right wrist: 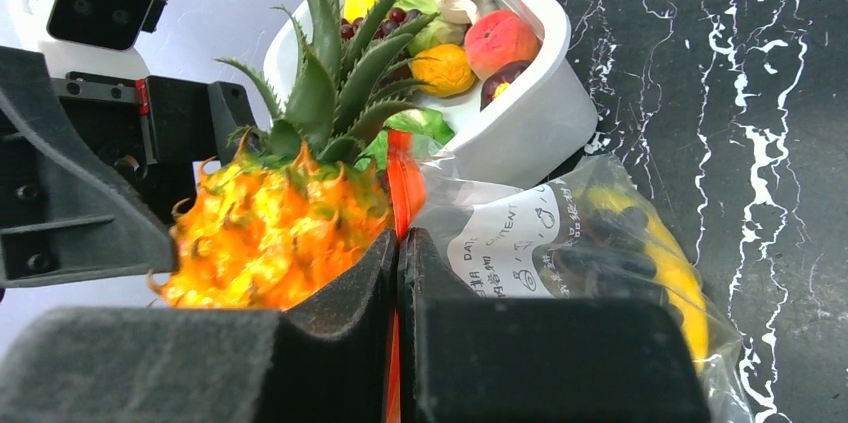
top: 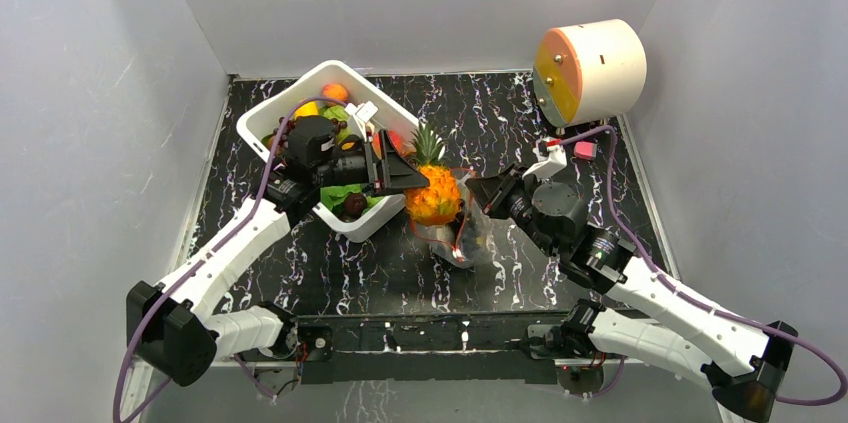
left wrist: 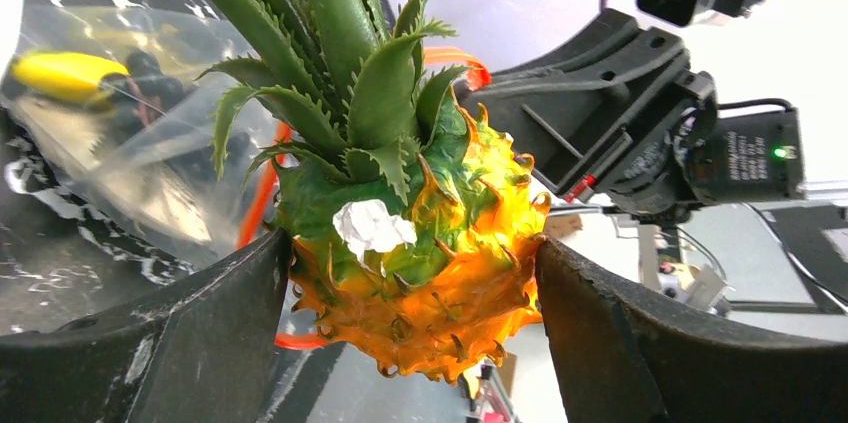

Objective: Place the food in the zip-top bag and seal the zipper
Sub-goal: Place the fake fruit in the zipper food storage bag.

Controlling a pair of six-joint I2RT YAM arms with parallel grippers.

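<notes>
Orange pineapple (left wrist: 420,273) between the left fingers (left wrist: 150,343)

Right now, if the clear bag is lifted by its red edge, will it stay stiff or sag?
Probably sag: the zip-top bag looks thin and crinkled, so it likely hangs limp from the right gripper. The banana inside would probably weigh its bottom down.

Bright, even overhead light, soft shadows. Sheen on bag (left wrist: 130,193). Left wrist bkgd blown out white; right wrist foregrnd soft, slight wide-angle warp.
</notes>
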